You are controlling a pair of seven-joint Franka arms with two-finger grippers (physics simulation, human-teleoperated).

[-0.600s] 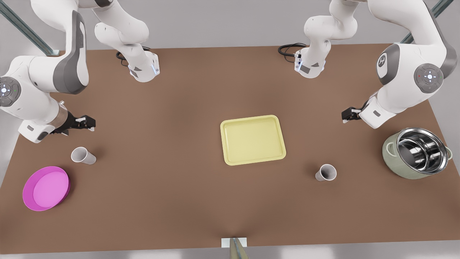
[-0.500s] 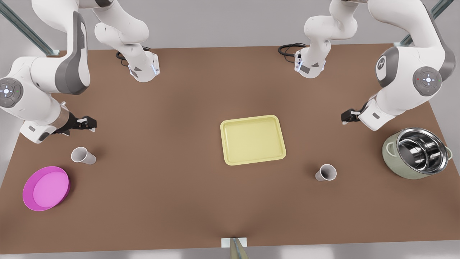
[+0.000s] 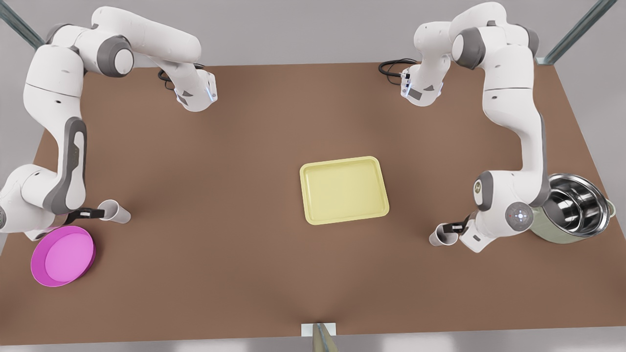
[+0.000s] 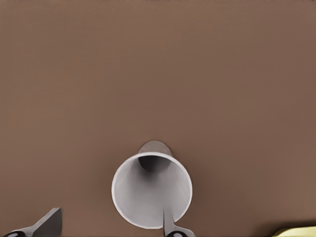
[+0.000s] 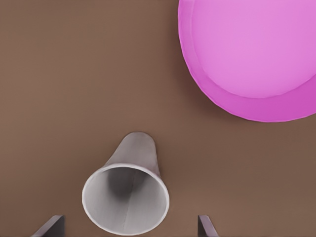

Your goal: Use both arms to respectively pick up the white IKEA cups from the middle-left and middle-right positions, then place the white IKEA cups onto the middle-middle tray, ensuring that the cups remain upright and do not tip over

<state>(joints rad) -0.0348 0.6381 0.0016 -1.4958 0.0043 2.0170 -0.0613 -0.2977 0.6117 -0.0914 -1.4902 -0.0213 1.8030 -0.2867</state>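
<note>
- The right gripper (image 3: 100,213), on the arm at the front view's left, was low at the rim of a white IKEA cup (image 3: 115,211) standing upright on the brown table (image 3: 220,274), near the magenta-pink dish (image 3: 62,255).
- In the right wrist view its two fingertips (image 5: 206,228) stood wide apart on either side of that cup (image 5: 126,200), neither one touching it.
- The left gripper (image 3: 456,227), at the front view's right, was down at the second white cup (image 3: 442,235), beside the steel-lined grey-green pot (image 3: 572,208).
- In the left wrist view its jaws were spread wide, one fingertip (image 4: 170,224) crossing the rim of that cup (image 4: 151,190).
- The pale yellow tray (image 3: 345,189) lay mid-table, well apart from both cups.
</note>
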